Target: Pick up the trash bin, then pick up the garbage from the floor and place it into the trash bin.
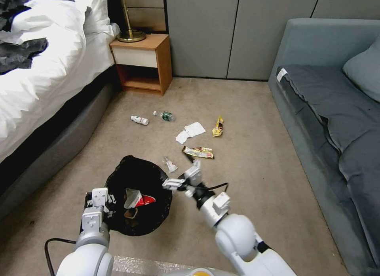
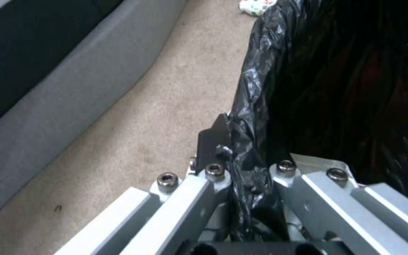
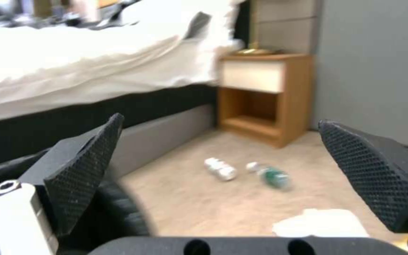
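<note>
The left gripper (image 1: 103,200) holds the bin (image 1: 138,195) by its rim, on the side nearest the bed (image 1: 43,70). In the left wrist view its fingers (image 2: 213,141) pinch the bag (image 2: 256,106) folded over that rim, one finger outside and the other apparently inside the dark liner. Gripping the edge leaves the mouth open and facing up, so litter can be dropped straight in. The bin is near the robot's base, between the two arms; whether it is lifted clear of the floor (image 1: 245,109) cannot be told. Some wrappers (image 1: 136,198) already lie inside it.

The right gripper (image 1: 183,177) hovers just beside the bin's far rim, its fingers (image 3: 86,166) spread wide and holding nothing. That position fits an arm between drops, free to go out for the next piece.

The rest of the garbage lies on the floor beyond the bin. A small clear scrap (image 1: 171,165) is just past the rim, close to the right gripper. A flat wrapper (image 1: 198,152) lies a little farther out. Near it are white paper (image 1: 190,132) and a yellow wrapper (image 1: 217,126). Two bottles (image 1: 152,118) lie side by side toward the nightstand (image 1: 142,62). The nearest scrap looks like the easiest next pick, though its thinness may make it hard to pinch off the carpet.
</note>
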